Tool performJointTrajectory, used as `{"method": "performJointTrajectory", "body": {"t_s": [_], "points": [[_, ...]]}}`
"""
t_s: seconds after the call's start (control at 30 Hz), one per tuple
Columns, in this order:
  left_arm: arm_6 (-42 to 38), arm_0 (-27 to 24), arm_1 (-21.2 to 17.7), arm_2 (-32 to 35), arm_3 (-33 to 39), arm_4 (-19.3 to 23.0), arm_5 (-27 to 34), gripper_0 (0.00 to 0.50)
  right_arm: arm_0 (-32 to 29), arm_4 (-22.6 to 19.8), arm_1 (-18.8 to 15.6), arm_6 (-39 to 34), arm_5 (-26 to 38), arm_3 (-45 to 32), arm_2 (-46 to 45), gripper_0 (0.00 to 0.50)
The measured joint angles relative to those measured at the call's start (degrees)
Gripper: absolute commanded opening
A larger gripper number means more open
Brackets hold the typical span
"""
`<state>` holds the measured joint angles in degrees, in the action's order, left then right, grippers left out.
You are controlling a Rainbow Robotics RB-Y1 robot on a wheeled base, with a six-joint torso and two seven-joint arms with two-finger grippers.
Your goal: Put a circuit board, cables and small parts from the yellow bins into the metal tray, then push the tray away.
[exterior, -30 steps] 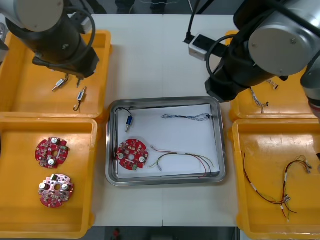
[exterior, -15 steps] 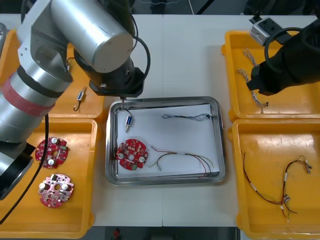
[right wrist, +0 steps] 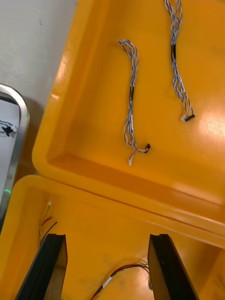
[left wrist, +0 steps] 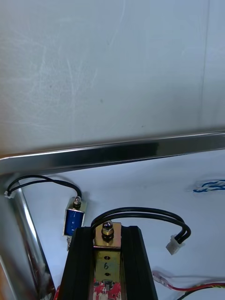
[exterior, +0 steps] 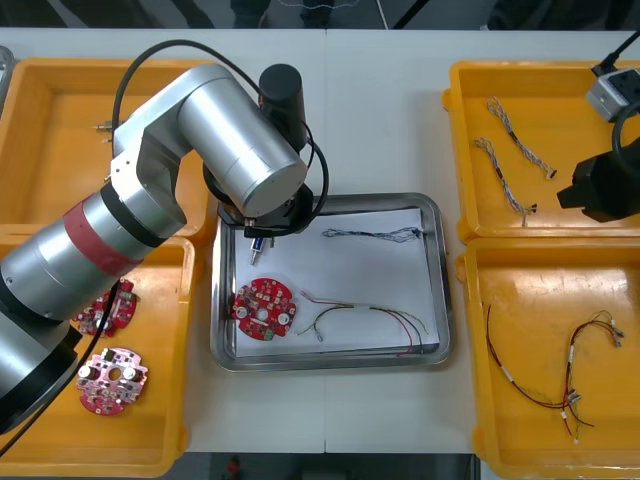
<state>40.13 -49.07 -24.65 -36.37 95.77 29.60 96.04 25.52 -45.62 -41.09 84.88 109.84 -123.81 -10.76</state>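
**Left gripper holding a small metal part over the tray's far-left corner**

The left gripper (left wrist: 108, 233) is hovering at the 10 o'clock corner of the metal tray (exterior: 439, 290), and in the front view it is tucked beneath the silver left arm (exterior: 235, 155). Its black fingers (left wrist: 82, 262) are pinching a brass-coloured small metal part (left wrist: 107, 241). The part's long axis is running along the fingers, and its rounded tip is pointing toward the tray's far rim, at 12 o'clock. A black lead (left wrist: 140, 214) is arching from it to a white plug (left wrist: 174, 244). The part is being held clear of the tray floor.

Just beside the fingers, toward the tray's left wall, a blue-bodied small metal part (exterior: 257, 243) is lying with its long axis running roughly 12 to 6 o'clock.

At the tray's 8 o'clock, a round red circuit board (exterior: 264, 308) is lying flat. A red and yellow cable (exterior: 372, 318) is stretching from it toward 4 o'clock. A twisted blue and white cable (exterior: 372, 236) is lying along the far side, running 9 to 3 o'clock.

The right gripper (right wrist: 105, 255) is waiting over the right-hand yellow bins (right wrist: 140, 187), its fingers spread wide with nothing between them.
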Motion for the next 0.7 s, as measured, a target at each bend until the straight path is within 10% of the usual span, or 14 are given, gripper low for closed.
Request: {"method": "performJointTrajectory", "body": {"t_s": [0.57,0.67,0.7], "points": [[-0.8,2.8,0.1,-4.7,-2.4,-2.2,-6.8,0.007,-14.8,-1.4,0.0,-7.8,0.0,-6.2,-8.3,0.5],[-1.6,2.8,0.2,-5.0,-2.5,-2.2,-7.2,0.37,-16.1,-1.9,0.0,-12.4,0.0,-6.2,-8.5,0.5],[-1.9,2.8,0.2,-5.0,-2.5,-2.3,-7.4,0.393,-16.4,-1.9,0.0,-12.8,0.0,-6.2,-8.5,0.5]]}}
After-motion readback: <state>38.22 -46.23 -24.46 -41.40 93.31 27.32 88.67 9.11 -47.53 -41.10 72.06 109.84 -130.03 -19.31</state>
